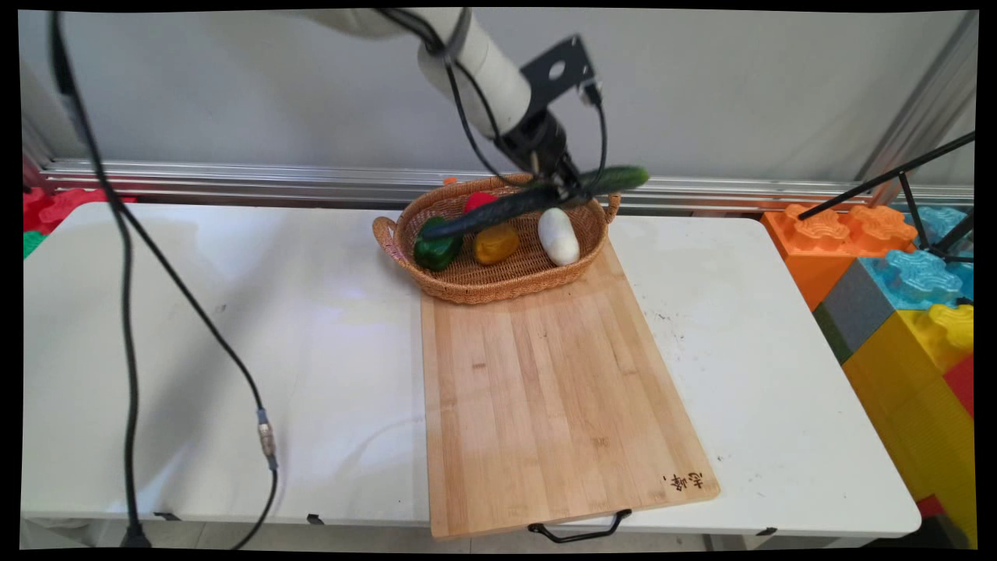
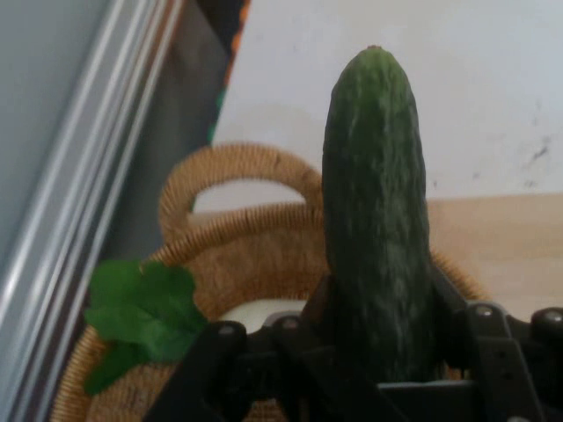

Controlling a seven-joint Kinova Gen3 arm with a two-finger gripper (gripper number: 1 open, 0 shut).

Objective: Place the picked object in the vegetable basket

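My gripper is shut on a long dark green cucumber, held nearly level just above the wicker basket. In the hand view the cucumber rises between the black fingers, over the basket's handle. Inside the basket lie a green pepper, a yellow pepper, a white oblong vegetable and a red one, partly hidden behind the cucumber. A leafy green piece shows at the basket's rim in the hand view.
A large wooden cutting board lies in front of the basket, its black handle over the table's near edge. Coloured foam blocks stand at the right. A black cable hangs over the table's left side.
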